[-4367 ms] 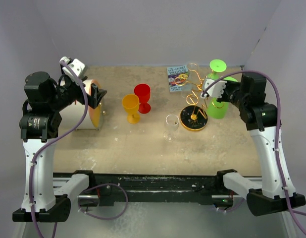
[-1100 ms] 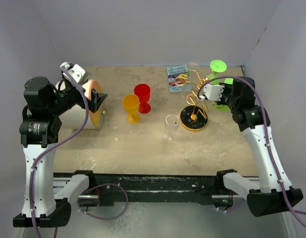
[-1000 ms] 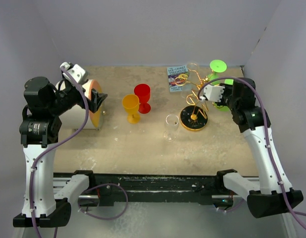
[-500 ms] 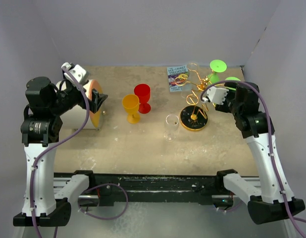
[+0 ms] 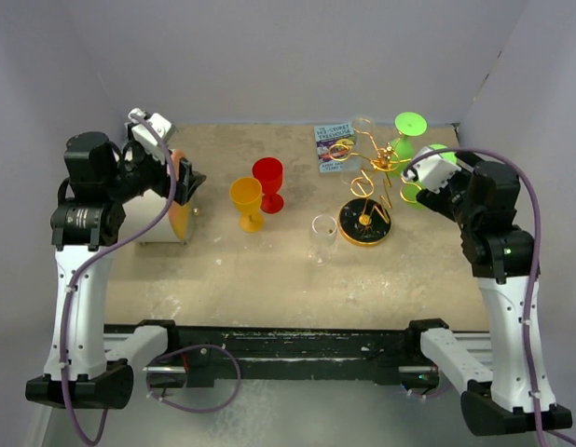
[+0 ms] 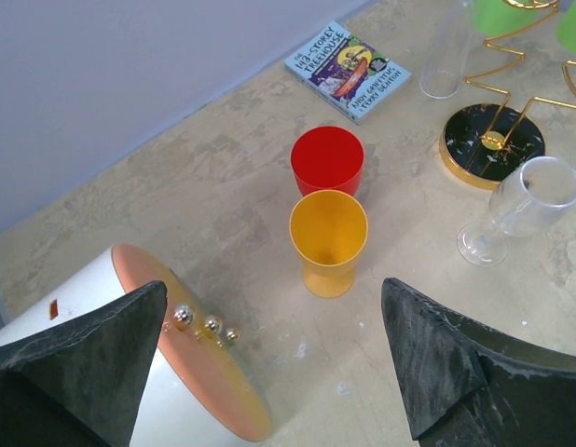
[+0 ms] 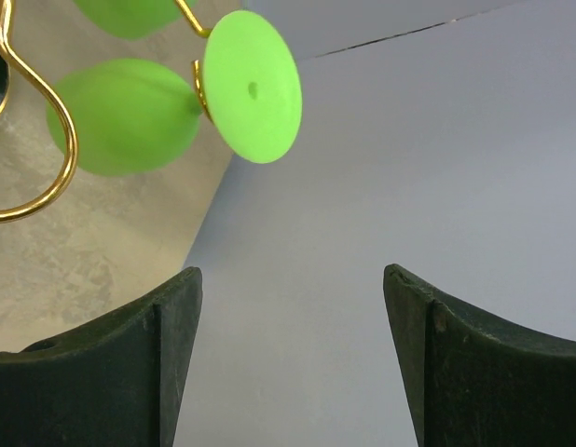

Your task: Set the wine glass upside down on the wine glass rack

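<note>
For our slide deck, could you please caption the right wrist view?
Open right hand facing a lime-green plastic wine glass hung upside down on the gold wire rack.

rack (image 5: 364, 223): glossy gold wire | green glass (image 7: 253, 86): matt plastic (opaque) | table (image 5: 269, 279): rough

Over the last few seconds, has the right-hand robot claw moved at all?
Yes. The right gripper has drawn back to the right, away from the round black base of the gold wire glass rack, which stayed put.
</note>
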{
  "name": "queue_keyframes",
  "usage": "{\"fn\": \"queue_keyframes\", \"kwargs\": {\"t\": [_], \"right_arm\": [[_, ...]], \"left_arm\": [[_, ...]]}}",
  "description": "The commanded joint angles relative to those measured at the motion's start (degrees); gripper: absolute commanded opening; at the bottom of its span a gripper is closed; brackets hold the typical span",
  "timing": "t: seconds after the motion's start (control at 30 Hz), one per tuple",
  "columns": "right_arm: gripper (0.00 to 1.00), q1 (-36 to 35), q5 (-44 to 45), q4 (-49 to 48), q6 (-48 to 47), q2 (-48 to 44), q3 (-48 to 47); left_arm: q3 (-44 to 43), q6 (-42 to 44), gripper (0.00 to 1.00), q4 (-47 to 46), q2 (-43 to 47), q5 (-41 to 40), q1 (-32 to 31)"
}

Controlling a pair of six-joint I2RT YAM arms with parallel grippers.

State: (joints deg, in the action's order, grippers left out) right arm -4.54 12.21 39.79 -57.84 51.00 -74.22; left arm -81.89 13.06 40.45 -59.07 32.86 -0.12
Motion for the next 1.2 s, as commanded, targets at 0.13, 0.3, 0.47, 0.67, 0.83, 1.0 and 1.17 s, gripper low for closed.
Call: {"fn": "queue_keyframes", "kwargs": {"t": [0.13, 0.3, 0.47, 0.67, 0.83, 1.0, 1.17], "right_arm": [[0.81, 2.3, -10.1, 2.6, 12.5, -0.3, -10.7], [0.83, 4.4, -18.0, 2.6, 17.5, -0.9, -14.9], [0.82, 5.1, -20.0, 3.0, 19.1, -0.7, -16.2], [0.82, 5.5, -19.5, 2.7, 19.3, 0.3, -15.6], [0.82, 5.7, -20.7, 2.7, 19.8, 1.0, -15.5], [0.82, 5.7, -21.0, 2.6, 20.0, 1.3, -14.8], [0.82, 5.7, -22.0, 2.4, 20.3, 1.4, -13.7]], "left_arm": [[-1.0, 5.2, 1.00, 1.0, -5.1, -8.3, -9.2], [-2.7, 9.0, 0.98, 2.9, -12.0, -13.5, -15.0], [-8.0, 12.5, 0.95, 6.4, -21.3, -17.0, -16.0], [-13.7, 15.0, 0.86, 9.3, -31.5, -17.1, -16.7], [-16.6, 16.3, 0.77, 11.8, -38.7, -17.4, -16.9], [-18.4, 16.5, 0.65, 12.8, -42.7, -17.7, -17.6], [-19.0, 16.3, 0.57, 12.8, -45.2, -17.8, -17.9]]}}
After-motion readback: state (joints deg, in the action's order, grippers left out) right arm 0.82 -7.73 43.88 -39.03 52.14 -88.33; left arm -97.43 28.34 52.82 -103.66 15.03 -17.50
